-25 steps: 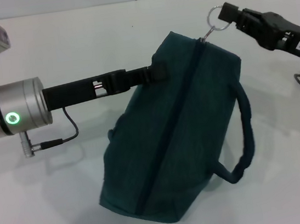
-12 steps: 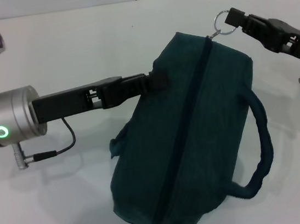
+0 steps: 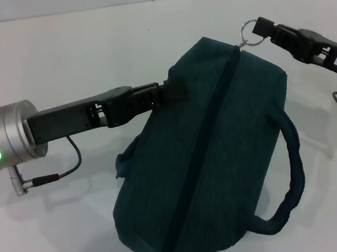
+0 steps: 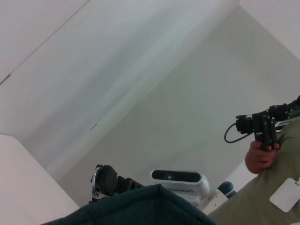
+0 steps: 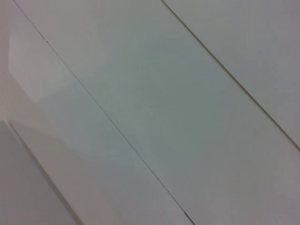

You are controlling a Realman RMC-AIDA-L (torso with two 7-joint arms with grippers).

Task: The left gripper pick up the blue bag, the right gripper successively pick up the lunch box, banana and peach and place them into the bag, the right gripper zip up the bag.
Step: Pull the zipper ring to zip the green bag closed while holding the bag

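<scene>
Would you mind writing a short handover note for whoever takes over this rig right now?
Left gripper: shut on the blue bag, gripping its upper side edge.
Right gripper: shut on the ring zip pull at the bag's far end.
The zip looks closed along the whole top. Lunch box, banana and peach are not visible, presumably inside.
Still to do: release the pull and the bag.
</scene>
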